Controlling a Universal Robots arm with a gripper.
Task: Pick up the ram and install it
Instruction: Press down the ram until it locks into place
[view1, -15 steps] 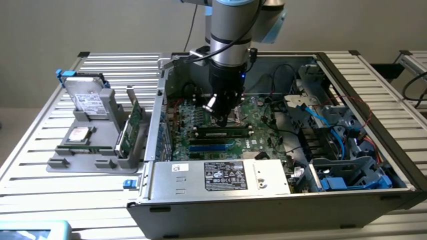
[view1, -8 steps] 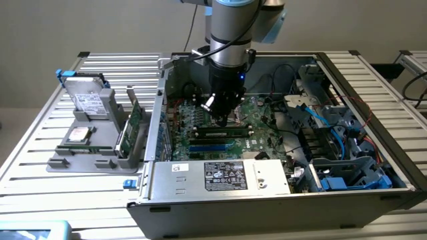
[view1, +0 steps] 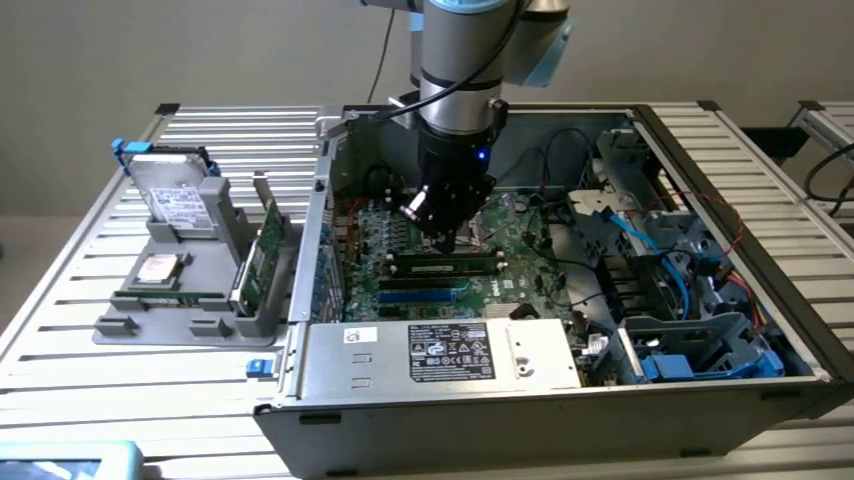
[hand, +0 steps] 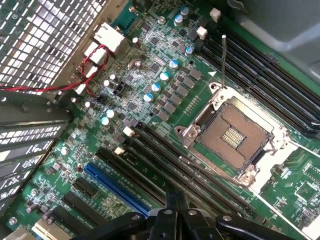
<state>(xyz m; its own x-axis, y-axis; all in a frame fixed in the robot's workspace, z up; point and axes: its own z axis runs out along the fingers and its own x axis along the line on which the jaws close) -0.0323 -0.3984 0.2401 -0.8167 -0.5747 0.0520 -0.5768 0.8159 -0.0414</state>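
Note:
The ram (view1: 447, 265), a long dark-green stick, stands on edge in a black motherboard slot with white clips at both ends, inside the open computer case (view1: 534, 400). My gripper (view1: 443, 238) hangs just above the stick's middle, reaching down into the case. In the wrist view the dark fingertips (hand: 175, 200) are pressed together, shut, with nothing seen between them. Below them run several long black slots (hand: 165, 165); the stick itself is hidden there.
A grey holder (view1: 187, 310) beside the case at the exterior view's left carries one silver hard drive (view1: 174, 200) and a green expansion card (view1: 271, 245). In the case sit the power supply (view1: 441, 350), blue cables (view1: 641, 250), the CPU socket (hand: 235, 135) and a blue slot (hand: 117, 187).

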